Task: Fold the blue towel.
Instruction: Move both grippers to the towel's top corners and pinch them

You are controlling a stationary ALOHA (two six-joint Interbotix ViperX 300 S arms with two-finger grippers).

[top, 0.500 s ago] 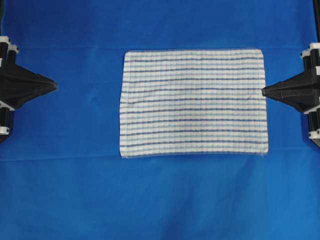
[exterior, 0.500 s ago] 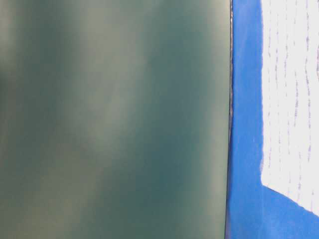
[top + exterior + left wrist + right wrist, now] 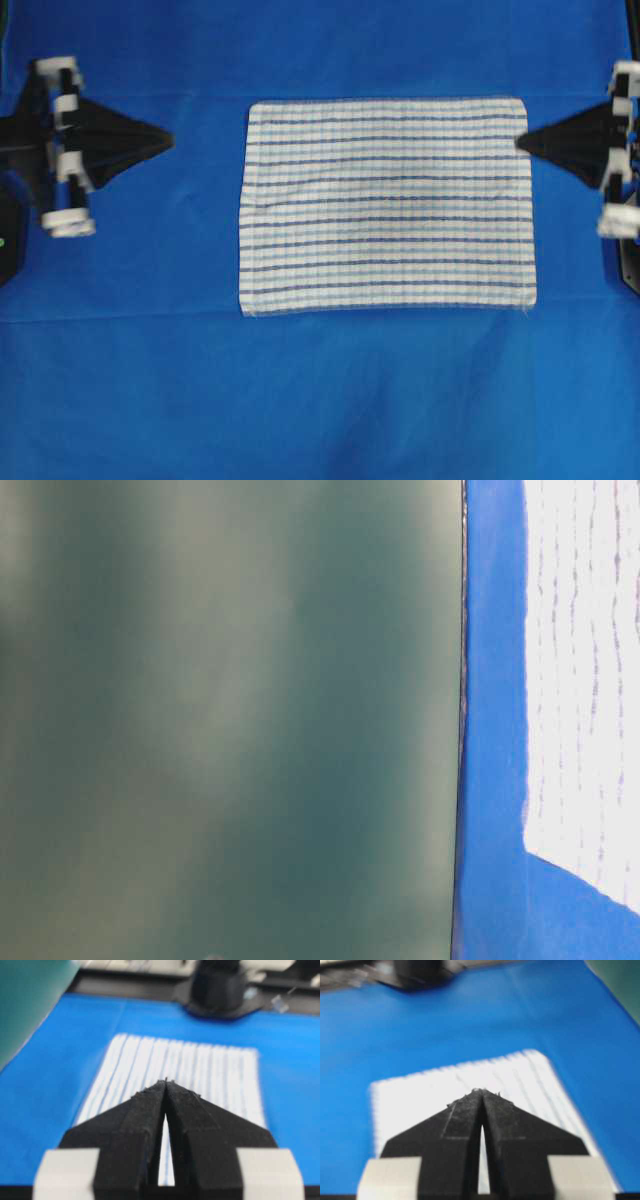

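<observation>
We find the towel (image 3: 387, 206) flat, unfolded, mid-sheet (image 3: 300, 400). Both arms have advanced since half a second ago: left gripper (image 3: 168, 141) and right gripper (image 3: 520, 143), tips together and empty, approach its far corners.

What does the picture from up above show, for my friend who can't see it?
A striped blue towel lies flat and unfolded on a plain blue sheet. The left end effector and the right end effector point at it from each side, both shut, holding nothing.
</observation>
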